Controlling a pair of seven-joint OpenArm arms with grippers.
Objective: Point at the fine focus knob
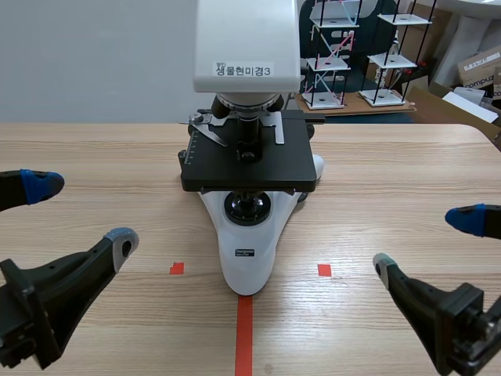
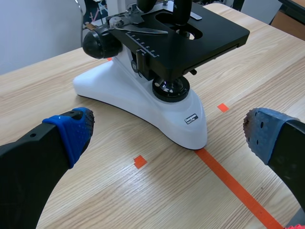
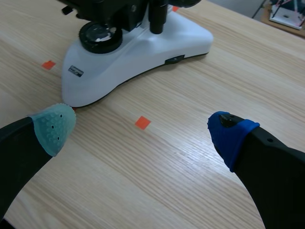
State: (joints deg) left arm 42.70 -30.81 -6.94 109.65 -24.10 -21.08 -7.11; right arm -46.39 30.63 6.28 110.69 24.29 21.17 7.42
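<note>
- Compound microscope: centre of the scene view, on the wooden counter. The nose of its white base faces the robot, and the black stage sits above it.
- Fine focus knob: shown plainly only in the left wrist view. It is a black knob on the stand's flank, just behind the ruled edge of the stage. It lies ahead of the left tool, past the base and off toward the blue-padded side. The fine part is taken to be the knob's smaller outer end, but the split from the coarse ring cannot be made out.
- Axis: the knob's axle runs crosswise over the counter. Its end face is turned outward, toward the scene view's left edge.
- Left tool: lower left of the scene view, fingers spread wide, holding nothing, well apart from the microscope.
- Right tool: lower right, likewise spread and holding nothing. Its own view shows the base and the stage underside, but no knob can be picked out with certainty.
- Judgement: the left arm is the nearer, with an open line to the knob's face. The approach would run forward and inward along that flank.
</note>
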